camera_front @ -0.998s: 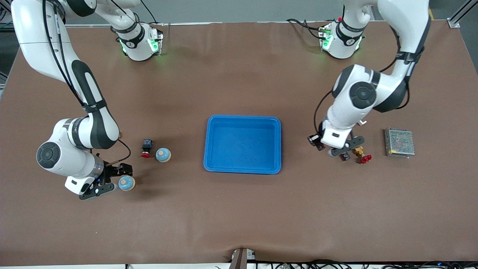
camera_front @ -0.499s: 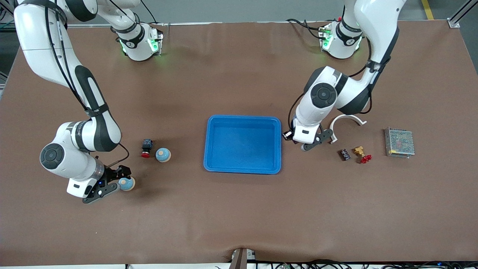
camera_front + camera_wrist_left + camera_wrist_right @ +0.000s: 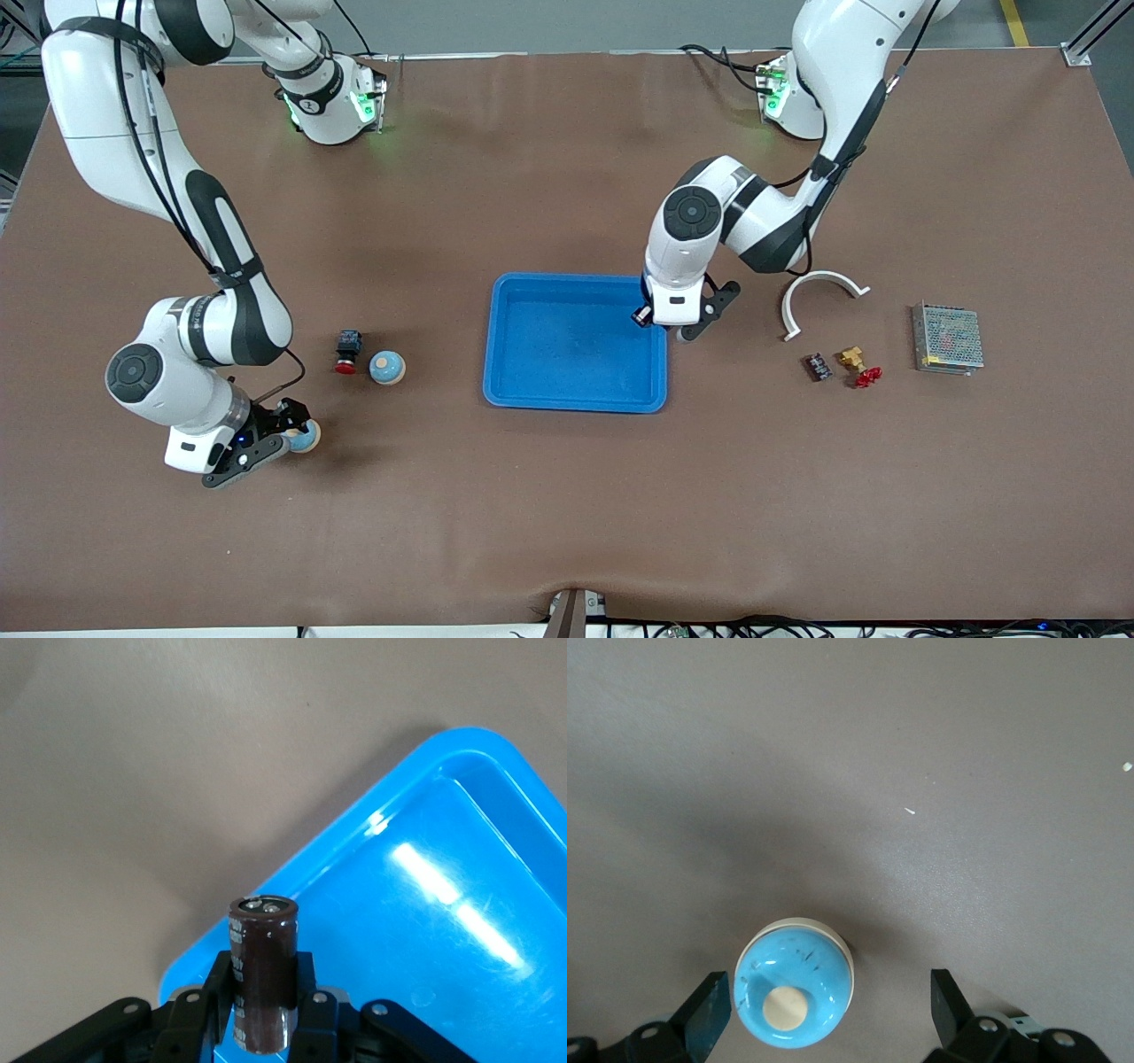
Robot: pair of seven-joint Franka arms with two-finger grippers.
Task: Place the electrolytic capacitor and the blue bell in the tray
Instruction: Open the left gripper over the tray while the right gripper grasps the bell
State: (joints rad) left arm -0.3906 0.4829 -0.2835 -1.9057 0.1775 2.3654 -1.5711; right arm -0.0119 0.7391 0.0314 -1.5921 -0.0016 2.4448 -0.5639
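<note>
The bright-blue tray (image 3: 505, 390) lies at the table's middle. My left gripper (image 3: 687, 330) is shut on the electrolytic capacitor (image 3: 263, 970), a dark brown cylinder, and holds it in the air over the tray's rim (image 3: 292, 873) at the left arm's end. My right gripper (image 3: 282, 440) is open and low at the table around a blue bell (image 3: 306, 436). In the right wrist view the bell (image 3: 794, 994) sits between the fingers (image 3: 709, 1014), close to one and apart from the other. A second blue bell (image 3: 387, 367) stands beside the tray toward the right arm's end.
A red-button switch (image 3: 347, 349) stands next to the second bell. Toward the left arm's end lie a white curved piece (image 3: 824, 297), a small dark part (image 3: 817, 366), a brass part (image 3: 852, 357), a red part (image 3: 867, 377) and a metal mesh box (image 3: 947, 338).
My left arm has carried the capacitor from the small parts to the tray's edge. My right gripper has shifted slightly around the bell, which has stayed put.
</note>
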